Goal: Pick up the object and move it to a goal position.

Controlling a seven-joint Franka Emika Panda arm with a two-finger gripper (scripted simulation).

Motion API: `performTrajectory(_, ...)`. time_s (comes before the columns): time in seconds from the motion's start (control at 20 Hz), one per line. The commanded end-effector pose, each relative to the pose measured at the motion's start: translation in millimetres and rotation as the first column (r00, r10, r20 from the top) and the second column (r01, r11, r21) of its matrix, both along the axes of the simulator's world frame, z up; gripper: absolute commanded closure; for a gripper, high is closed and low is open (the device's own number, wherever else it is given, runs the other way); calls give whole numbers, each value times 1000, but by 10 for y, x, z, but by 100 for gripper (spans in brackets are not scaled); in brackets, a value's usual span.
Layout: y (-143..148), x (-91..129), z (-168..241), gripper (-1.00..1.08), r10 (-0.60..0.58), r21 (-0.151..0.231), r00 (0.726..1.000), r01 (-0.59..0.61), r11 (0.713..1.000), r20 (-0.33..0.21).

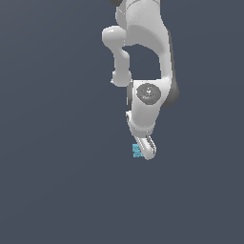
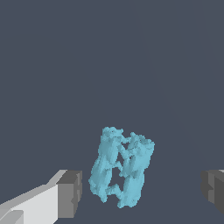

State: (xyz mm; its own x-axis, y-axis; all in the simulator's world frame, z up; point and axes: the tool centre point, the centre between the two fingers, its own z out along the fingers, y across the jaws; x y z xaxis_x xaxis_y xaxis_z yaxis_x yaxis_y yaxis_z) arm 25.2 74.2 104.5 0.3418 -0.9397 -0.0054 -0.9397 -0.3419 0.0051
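Observation:
The object (image 2: 120, 166) is a small light-cyan block with a rough, mottled surface and a gap through its middle. In the wrist view it stands between my two grey fingertip pads (image 2: 70, 194), nearer to one pad than the other, touching neither. My gripper (image 2: 142, 191) is open around it. In the exterior view the object (image 1: 137, 150) shows as a tiny cyan patch beside the white fingers of the gripper (image 1: 146, 149), at the lower end of the white arm. No goal marker shows in either view.
A plain dark grey-blue surface (image 1: 57, 181) fills both views. The white arm (image 1: 143, 57) reaches down from the top of the exterior view.

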Motion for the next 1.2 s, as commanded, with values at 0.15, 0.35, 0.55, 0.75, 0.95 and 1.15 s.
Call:
performTrajectory(0.15,73,16,-64,-92,-127,-2,992,127,992,3)
performTrajectory(0.35,112,24,-97,-92,-193,-3,981,193,981,4)
performTrajectory(0.55,139,30,-120,-92,-238,-3,971,238,971,6)
performTrajectory(0.75,154,33,-133,-92,-263,-3,965,263,965,6)
performTrajectory(0.95,157,32,-135,-92,-264,-3,965,264,965,6)
performTrajectory(1.15,157,31,-198,-92,-264,-3,964,264,964,6)
